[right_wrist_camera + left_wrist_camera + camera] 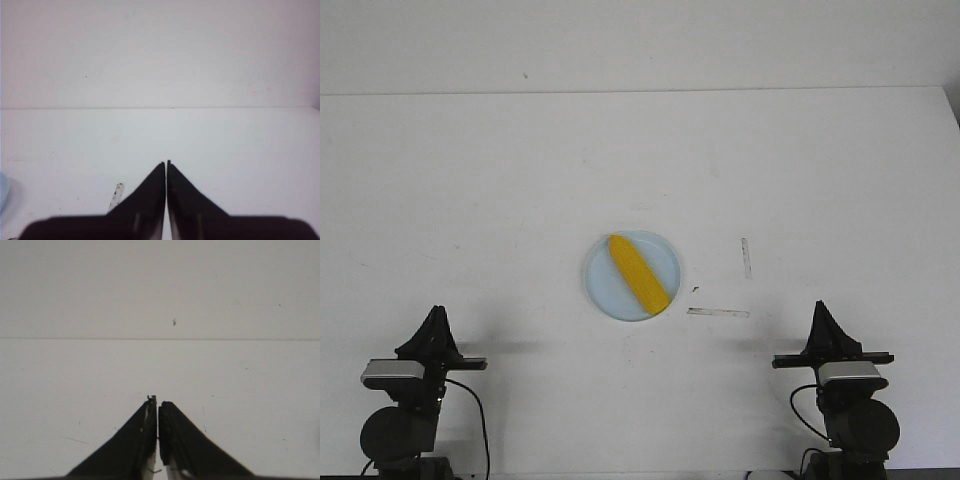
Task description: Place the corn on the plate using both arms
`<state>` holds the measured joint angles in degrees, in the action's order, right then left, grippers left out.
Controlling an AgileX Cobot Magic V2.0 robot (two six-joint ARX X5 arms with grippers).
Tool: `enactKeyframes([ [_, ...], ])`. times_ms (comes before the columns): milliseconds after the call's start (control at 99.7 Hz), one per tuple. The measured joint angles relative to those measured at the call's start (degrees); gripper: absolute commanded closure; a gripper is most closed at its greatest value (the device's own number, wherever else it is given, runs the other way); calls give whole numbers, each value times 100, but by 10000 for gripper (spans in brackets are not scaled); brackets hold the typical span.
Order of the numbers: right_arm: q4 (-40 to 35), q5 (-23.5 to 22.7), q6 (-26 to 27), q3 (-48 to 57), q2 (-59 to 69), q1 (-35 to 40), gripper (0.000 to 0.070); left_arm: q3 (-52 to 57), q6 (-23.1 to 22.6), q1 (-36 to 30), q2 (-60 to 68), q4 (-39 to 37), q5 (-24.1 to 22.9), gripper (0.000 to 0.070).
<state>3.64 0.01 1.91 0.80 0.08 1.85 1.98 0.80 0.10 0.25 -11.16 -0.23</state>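
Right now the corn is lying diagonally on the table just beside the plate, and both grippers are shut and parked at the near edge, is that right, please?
Not quite: the corn lies diagonally on the plate itself, not beside it, as the front view shows. The rest holds: the left gripper and right gripper are shut and parked at the near edge.

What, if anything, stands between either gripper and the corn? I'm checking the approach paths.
Nothing visible does. The corn lies diagonally on the plate, and only bare table separates it from the left gripper and right gripper, both with jaws shut.
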Motion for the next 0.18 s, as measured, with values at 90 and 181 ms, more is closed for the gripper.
enactKeyframes([
  [90, 0, 0, 0, 0, 0, 0, 698, 0, 0, 0, 2, -2, -2, 699],
  [181, 0, -2, 0, 0, 0, 0, 698, 0, 0, 0, 0, -2, 0, 699],
])
